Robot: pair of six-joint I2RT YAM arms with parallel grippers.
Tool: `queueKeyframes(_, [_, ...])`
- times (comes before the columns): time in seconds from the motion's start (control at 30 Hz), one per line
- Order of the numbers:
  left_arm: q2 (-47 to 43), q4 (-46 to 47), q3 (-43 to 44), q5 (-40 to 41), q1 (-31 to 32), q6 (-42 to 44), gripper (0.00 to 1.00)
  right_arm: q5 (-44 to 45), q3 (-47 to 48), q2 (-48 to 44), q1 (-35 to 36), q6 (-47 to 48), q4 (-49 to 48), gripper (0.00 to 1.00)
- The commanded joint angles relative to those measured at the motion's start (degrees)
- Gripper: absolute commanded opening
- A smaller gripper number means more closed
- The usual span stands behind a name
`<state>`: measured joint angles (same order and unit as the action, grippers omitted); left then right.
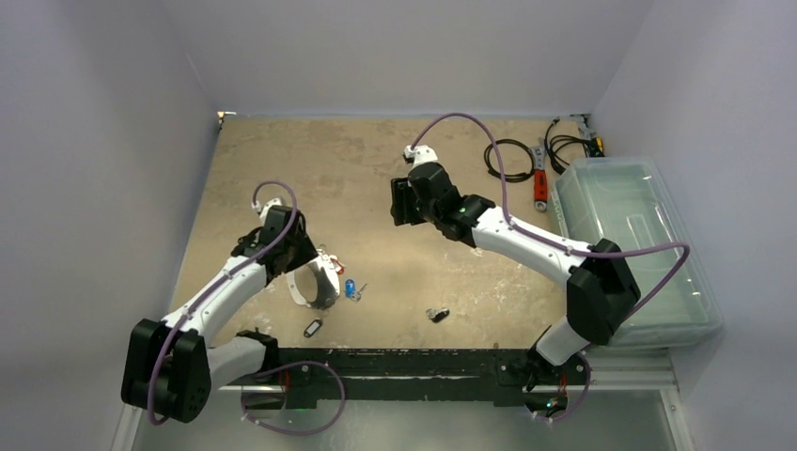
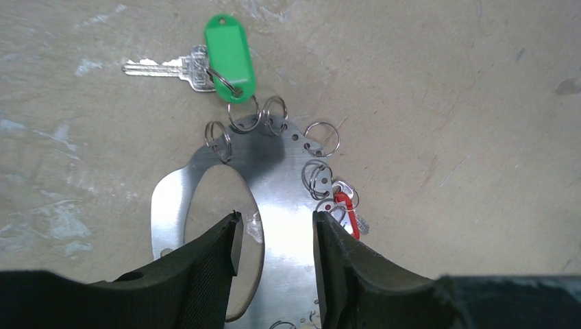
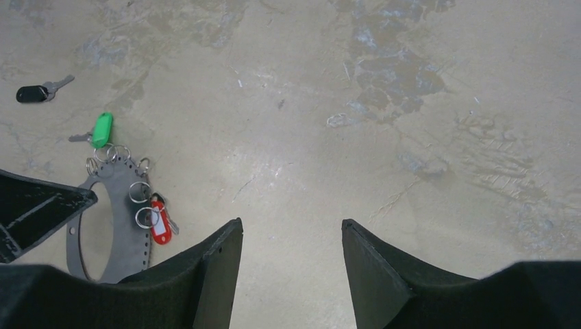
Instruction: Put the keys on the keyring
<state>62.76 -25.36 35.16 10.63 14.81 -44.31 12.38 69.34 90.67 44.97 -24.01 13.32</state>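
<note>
The keyring (image 2: 288, 185) lies flat on the table, split rings along its wide crescent. A green-tagged key (image 2: 230, 58) rests at its far edge, its ring touching a split ring. A red-tagged key (image 2: 346, 209) sits at a split ring on the right. My left gripper (image 2: 274, 223) is open, its jaws straddling the crescent just above it. In the top view a blue key (image 1: 350, 288) and two black keys (image 1: 313, 327) (image 1: 437, 315) lie loose near the keyring (image 1: 299, 289). My right gripper (image 3: 291, 229) is open and empty, held over bare table mid-right (image 1: 404, 202).
A clear plastic bin (image 1: 639, 244) stands along the right side. Black coiled cables (image 1: 512, 155) and a red-handled tool (image 1: 540, 183) lie at the back right. The right wrist view shows a black key (image 3: 33, 92) beyond the keyring (image 3: 113, 205).
</note>
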Motion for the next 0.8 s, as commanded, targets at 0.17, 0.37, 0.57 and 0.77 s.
queueKeyframes(0.17, [5.43, 11.13, -3.23, -2.39, 3.60, -3.69, 0.35, -1.56, -1.20, -3.21, -0.16, 1.28, -1.85, 0.59])
queueKeyframes(0.37, [7.24, 14.76, -3.72, -1.38, 4.60, -3.47, 0.35, -3.77, -1.79, -3.66, -0.10, 1.76, -2.90, 0.59])
queueKeyframes(0.57, [9.18, 16.12, -3.68, 0.17, 4.88, -3.03, 0.35, -4.87, -2.17, -3.84, -0.06, 1.95, -3.48, 0.59])
queueKeyframes(0.77, [11.04, 15.83, -2.94, 1.01, 4.88, -2.80, 0.35, -5.44, -2.48, -3.49, -0.07, 2.04, -3.72, 0.58])
